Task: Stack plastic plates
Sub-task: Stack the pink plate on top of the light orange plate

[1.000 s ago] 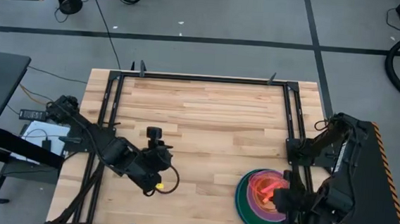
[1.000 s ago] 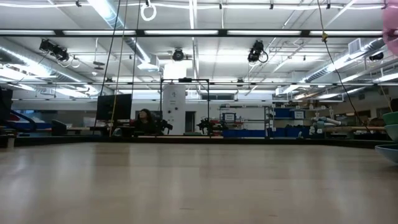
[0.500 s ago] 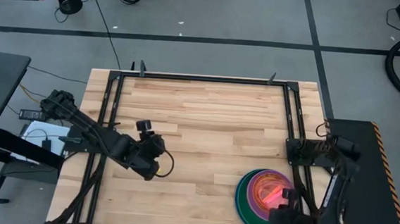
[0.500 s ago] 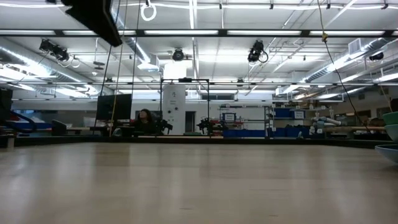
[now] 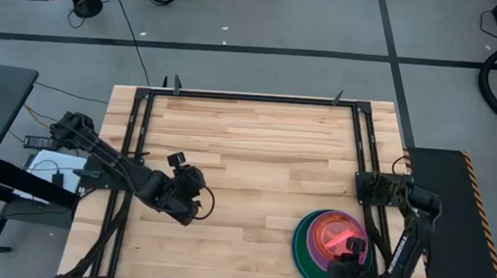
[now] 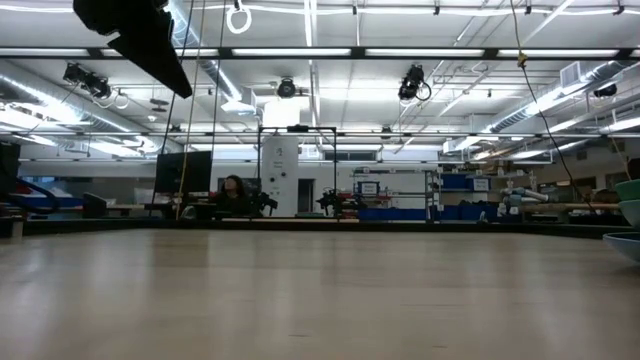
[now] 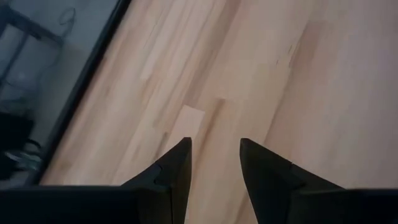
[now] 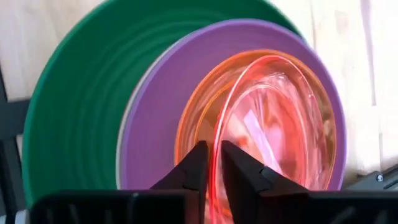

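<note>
The plates stand in one pile [image 5: 309, 247] at the table's near right corner. The right wrist view shows a dark green plate [image 8: 74, 124], a purple one [image 8: 155, 118], an orange one [image 8: 189, 118] and a translucent pink one [image 8: 280, 137] on top. The low view shows teal and blue rims [image 6: 630, 215] at the picture's right edge; the other plates are hidden inside the pile. My right gripper [image 5: 352, 253] [image 8: 214, 152] is at the pile's near edge, just opening around the pink plate's rim. My left gripper [image 5: 191, 189] [image 7: 214, 146] is open above bare wood at the table's left. My right gripper has the pink plate's near rim [image 8: 216, 134] between its two fingers, one on each face of the thin edge. The fingers come slanting down from the table's near side. The plate is tilted, its far part lying in the orange plate.
Black frame rails [image 5: 138, 149] [image 5: 365, 165] run along the table's left and right sides, the right one close beside the pile. Bare wood [image 5: 256, 157] fills the middle and far part of the table. A person [image 6: 232, 190] sits far off in the room.
My right gripper has come down and drawn back toward the near edge, bringing the pink plate from high above the pile down onto the orange plate. My left gripper has moved down and toward the far left, and its arm now shows at the low view's top.
</note>
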Available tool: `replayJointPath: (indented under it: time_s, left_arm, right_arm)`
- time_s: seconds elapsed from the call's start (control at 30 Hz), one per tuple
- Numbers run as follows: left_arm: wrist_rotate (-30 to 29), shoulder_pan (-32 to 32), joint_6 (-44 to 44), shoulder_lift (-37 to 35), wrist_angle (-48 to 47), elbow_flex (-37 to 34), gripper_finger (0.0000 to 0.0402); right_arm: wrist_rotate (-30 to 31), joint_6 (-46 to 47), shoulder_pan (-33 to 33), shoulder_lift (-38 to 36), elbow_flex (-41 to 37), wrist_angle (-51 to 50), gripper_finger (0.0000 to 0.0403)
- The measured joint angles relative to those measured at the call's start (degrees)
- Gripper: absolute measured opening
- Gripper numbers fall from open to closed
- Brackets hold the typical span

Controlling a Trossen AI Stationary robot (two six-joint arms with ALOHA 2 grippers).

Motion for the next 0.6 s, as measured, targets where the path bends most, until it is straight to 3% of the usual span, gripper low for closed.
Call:
replayJointPath:
  time_s: [0.17,0.37,0.6]
  left_arm:
    - [2.0,-0.4,0.8,0.0,1.0,0.0,0.0142]
    - [2.2,-0.5,0.7,0.0,1.0,0.0,0.0142]
    - [5.7,-0.8,-0.5,-1.8,1.1,0.0,0.0142]
  right_arm:
    - [2.3,0.6,-1.5,0.0,0.0,-0.3,0.0089]
    - [2.5,-0.1,-3.5,0.0,0.0,-0.2,0.0094]
    - [-2.2,-2.4,-4.2,0.0,0.0,0.1,0.0104]
